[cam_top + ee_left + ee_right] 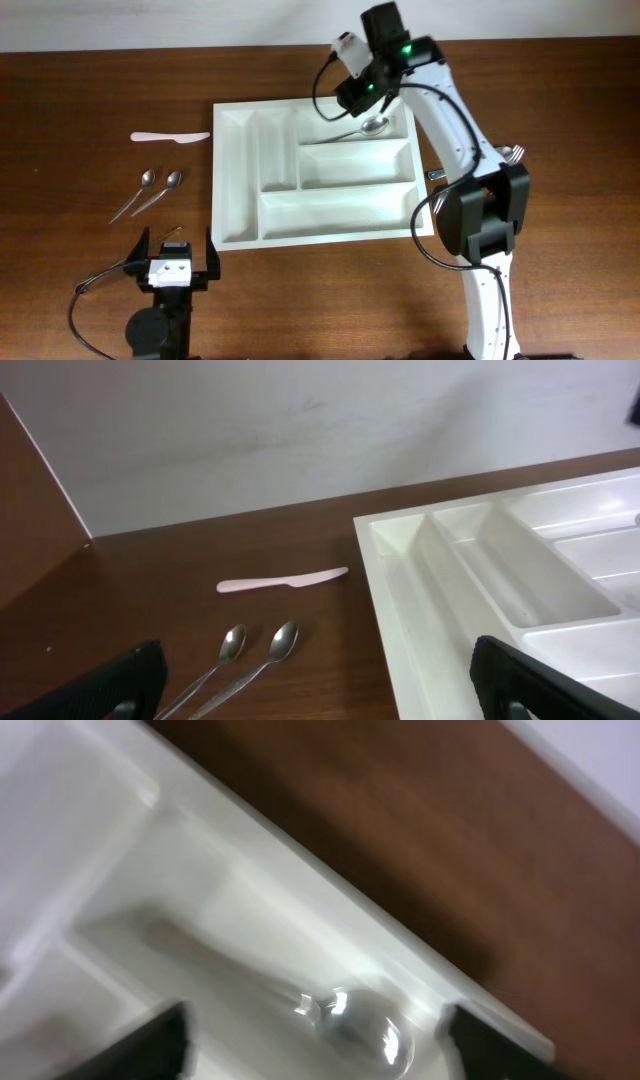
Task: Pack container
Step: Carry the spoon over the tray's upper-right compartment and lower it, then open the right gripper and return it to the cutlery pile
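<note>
**Overhead.** The container [340, 212] lies at frame centre. The right gripper [364, 100] hangs over its top long compartment, upper right. One spoon [374, 126] lies there lengthwise, as the slot's shape suits. The left gripper [178, 252], lower left, is spread wide and empty.

**Left wrist.** Two loose spoons [284, 640] and a knife [283, 580] lie left of the tray, probably awaiting packing.

**Right wrist.** The fingers [150, 1045] stand apart on either side of the spoon, gripping nothing.

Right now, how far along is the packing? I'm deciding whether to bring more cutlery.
Done: one spoon lies in the container, top long compartment. In hand: nothing; the right fingers stand open above that spoon, the left fingers open and empty. Left: two spoons and a plastic knife on the table left of the container, plus forks and a spoon by the right arm.
</note>
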Tool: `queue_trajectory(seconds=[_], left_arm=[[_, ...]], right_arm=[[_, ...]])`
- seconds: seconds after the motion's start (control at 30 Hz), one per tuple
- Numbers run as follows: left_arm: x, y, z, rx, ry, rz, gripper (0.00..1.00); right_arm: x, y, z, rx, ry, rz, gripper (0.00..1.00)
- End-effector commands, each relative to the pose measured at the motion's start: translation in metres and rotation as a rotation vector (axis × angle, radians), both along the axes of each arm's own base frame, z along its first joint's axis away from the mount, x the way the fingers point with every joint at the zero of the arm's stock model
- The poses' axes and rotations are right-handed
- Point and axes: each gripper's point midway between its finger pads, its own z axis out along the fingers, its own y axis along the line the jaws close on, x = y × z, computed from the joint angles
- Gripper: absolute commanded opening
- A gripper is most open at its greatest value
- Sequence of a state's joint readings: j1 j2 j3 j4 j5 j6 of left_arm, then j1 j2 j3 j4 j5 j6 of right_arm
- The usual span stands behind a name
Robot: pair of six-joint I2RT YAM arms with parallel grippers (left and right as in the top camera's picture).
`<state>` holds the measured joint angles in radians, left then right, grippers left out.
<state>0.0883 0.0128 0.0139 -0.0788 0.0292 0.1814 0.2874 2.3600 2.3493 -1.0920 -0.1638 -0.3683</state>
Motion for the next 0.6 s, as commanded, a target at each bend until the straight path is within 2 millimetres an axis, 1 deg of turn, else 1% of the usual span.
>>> queue_trajectory(seconds=[0.0, 0.07, 0.17, 0.2, 0.23, 0.27, 0.33, 0.47, 0.57], left_arm=[[0.0, 0.0, -0.001, -0.012, -0.002, -0.001, 0.99], [0.0, 0.0, -0.001, -0.012, -0.002, -0.001, 0.99], [0.0, 0.0, -0.001, -0.012, -0.002, -0.001, 0.99], [0.0, 0.0, -0.001, -0.012, -0.002, -0.001, 0.99], [0.0, 0.0, -0.001, -0.012, -0.002, -0.001, 0.99], [0.0, 0.0, -0.001, -0.012, -0.002, -0.001, 0.99], [0.0, 0.0, -0.001, -0.012, -0.002, -0.001, 0.99], [0.0, 0.0, -0.001, -0.012, -0.002, -0.001, 0.99], [0.0, 0.0, -0.001, -0.012, -0.002, -0.001, 0.99]], right_arm=[[-0.007, -0.03, 0.04, 0.052, 0.03, -0.145, 0.99], [-0.021, -0.041, 0.044, 0.057, 0.095, -0.173, 0.99], [-0.042, -0.046, 0.045, 0.124, 0.204, -0.168, 0.99], [-0.045, -0.05, 0.044, 0.136, 0.227, -0.176, 0.99], [-0.047, -0.055, 0.043, 0.141, 0.246, -0.188, 0.93], [-0.05, -0.063, 0.042, 0.15, 0.273, -0.233, 0.9], [-0.05, -0.079, 0.04, 0.167, 0.312, -0.348, 0.87], [-0.047, -0.133, 0.033, 0.137, 0.353, -0.73, 0.88], [-0.052, -0.173, 0.029, 0.09, 0.361, -1.018, 0.88]])
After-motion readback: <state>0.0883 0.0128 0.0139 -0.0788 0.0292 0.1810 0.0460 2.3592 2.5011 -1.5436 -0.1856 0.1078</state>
